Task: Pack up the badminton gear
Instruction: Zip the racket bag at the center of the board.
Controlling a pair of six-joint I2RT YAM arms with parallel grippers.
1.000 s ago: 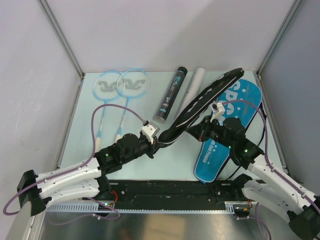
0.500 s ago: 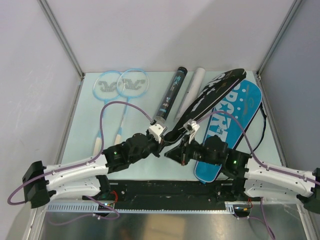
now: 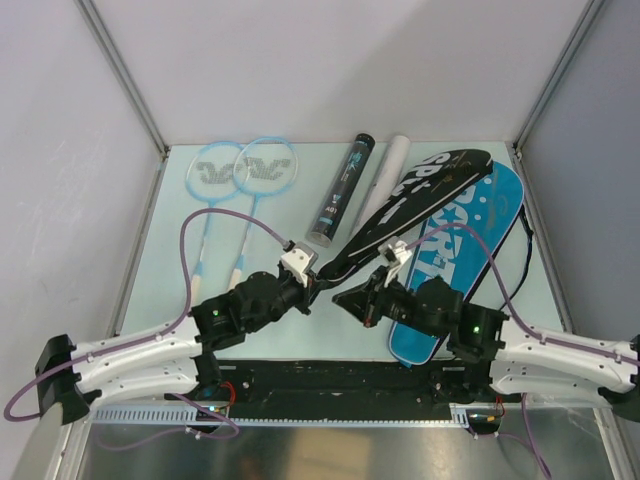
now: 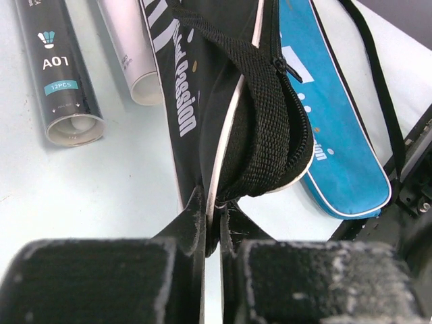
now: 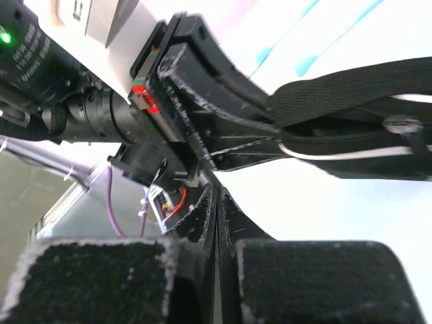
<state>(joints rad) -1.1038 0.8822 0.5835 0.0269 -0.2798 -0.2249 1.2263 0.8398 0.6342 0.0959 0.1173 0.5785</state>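
Top view, left tool (image 3: 316,274): pinched on the narrow neck end of the black racket-shaped "SPORT" bag (image 3: 425,192).
Top view, black bag's long axis: from that pinch diagonally away toward the far right corner, partly over the blue racket-shaped bag (image 3: 495,210).
Top view, right tool (image 3: 348,298): fingers together, nothing held, just beside the bag's neck on its near side, facing the left tool.
Top view, other gear: two light-blue rackets (image 3: 240,170) flat at the far left of the pale desk (image 3: 165,215), well apart from both tools; long black tube (image 3: 340,195) and white tube (image 3: 388,172) between rackets and bags.
Left wrist view, left tool (image 4: 212,219): closed on the bag's white-piped edge; black zip mouth (image 4: 270,121) gaping just beyond the fingertips.
Left wrist view, black tube: open end toward the camera, something white inside, probably a shuttlecock.
Right wrist view, right tool (image 5: 216,202): shut and empty; bag's webbing edge ahead and to the right.
Coming move, judged: mouth to be spread wider for a racket; right arm nearer the opening, rackets on the left arm's side.
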